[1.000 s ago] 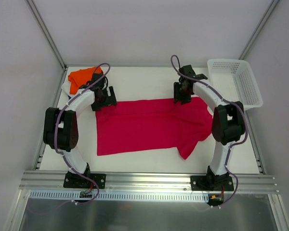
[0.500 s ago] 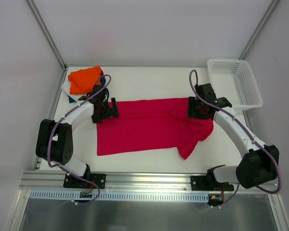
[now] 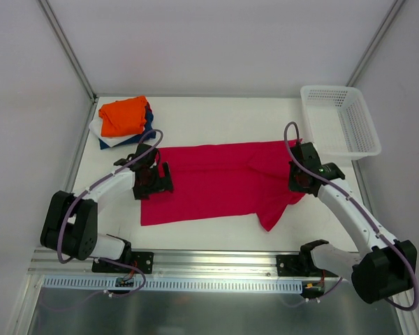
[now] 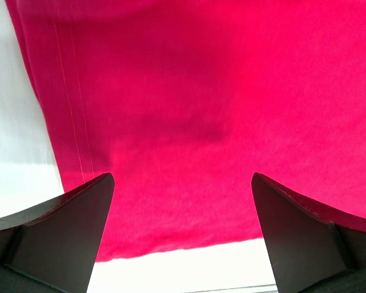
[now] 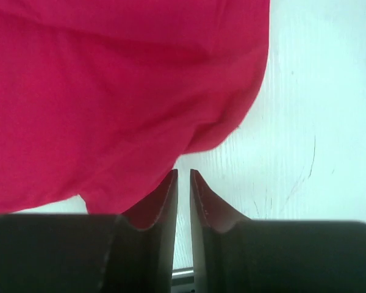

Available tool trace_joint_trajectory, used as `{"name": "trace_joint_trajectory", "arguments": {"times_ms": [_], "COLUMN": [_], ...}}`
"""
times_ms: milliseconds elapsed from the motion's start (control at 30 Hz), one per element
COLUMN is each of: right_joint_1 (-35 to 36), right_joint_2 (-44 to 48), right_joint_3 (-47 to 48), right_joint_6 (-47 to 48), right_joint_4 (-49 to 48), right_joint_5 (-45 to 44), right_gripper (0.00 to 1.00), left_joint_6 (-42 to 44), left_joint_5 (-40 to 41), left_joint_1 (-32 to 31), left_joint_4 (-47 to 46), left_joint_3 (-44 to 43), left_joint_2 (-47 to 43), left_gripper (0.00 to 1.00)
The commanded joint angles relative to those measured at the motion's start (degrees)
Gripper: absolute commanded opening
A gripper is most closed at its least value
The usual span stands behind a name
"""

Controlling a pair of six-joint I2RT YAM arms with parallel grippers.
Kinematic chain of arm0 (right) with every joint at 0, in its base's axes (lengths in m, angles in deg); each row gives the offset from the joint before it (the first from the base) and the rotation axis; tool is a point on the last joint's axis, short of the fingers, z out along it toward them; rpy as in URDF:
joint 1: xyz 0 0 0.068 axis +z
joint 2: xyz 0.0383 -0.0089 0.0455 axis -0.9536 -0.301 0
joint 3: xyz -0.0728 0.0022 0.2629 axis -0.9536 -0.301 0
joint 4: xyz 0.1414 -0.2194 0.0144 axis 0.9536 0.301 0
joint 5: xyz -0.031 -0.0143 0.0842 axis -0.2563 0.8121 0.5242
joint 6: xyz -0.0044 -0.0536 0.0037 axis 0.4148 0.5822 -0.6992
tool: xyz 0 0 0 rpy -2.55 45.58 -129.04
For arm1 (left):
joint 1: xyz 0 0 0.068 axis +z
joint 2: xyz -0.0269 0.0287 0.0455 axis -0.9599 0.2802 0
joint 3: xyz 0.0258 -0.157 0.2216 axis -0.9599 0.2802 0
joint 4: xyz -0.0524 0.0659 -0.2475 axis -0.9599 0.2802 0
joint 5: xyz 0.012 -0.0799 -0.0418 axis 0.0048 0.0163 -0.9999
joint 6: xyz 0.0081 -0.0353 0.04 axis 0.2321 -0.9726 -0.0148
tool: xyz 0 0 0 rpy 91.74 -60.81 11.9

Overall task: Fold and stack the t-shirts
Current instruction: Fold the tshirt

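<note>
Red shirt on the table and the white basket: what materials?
Crimson-red t-shirt: soft matte knit cloth, probably cotton jersey; it lies limp, wrinkles, and shows a stitched hem. White mesh basket: apparently rigid moulded plastic, smooth finish, regular open grid walls holding shape.

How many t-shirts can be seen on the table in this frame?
4. A crimson-red cloth t-shirt lies spread at the centre of the table; an orange folded t-shirt tops a far-left stack, over a navy-blue one and a white one. More may be hidden inside it.
</note>
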Motion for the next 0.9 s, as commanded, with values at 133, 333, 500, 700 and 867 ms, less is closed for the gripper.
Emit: {"name": "trace_joint_trajectory", "arguments": {"times_ms": [133, 333, 500, 700, 867], "right_joint_1": [0.77, 1.91, 3.32, 5.08, 6.04], "right_joint_2": [4.54, 5.43, 5.25, 5.17, 3.32], "right_joint_3": [-5.77, -8.67, -11.84, -13.33, -14.74], "right_joint_6": [-3.56, -6.64, -9.02, -12.00, -13.32], "right_joint_4": [3.09, 2.22, -0.59, -3.32, -5.17], "right_joint_5": [0.18, 3.25, 4.93, 5.64, 5.90], "right_gripper": [0.15, 0.10, 0.14, 0.18, 0.18], "left_joint_6": [-3.18, -4.41, -4.67, -4.67, -4.41], "left_joint_5": [-0.28, -0.28, -0.02, -0.02, 0.16], "left_joint_1": [-1.49, -2.72, -2.98, -3.16, -3.25], "left_joint_4": [0.68, 0.77, 0.68, 0.68, 0.85], "left_joint_3": [4.84, 6.87, 7.22, 6.61, 6.69], "left_joint_2": [-7.16, -7.60, -7.43, -7.07, -6.99], "left_gripper": [0.97, 0.96, 0.96, 0.96, 0.96]}}
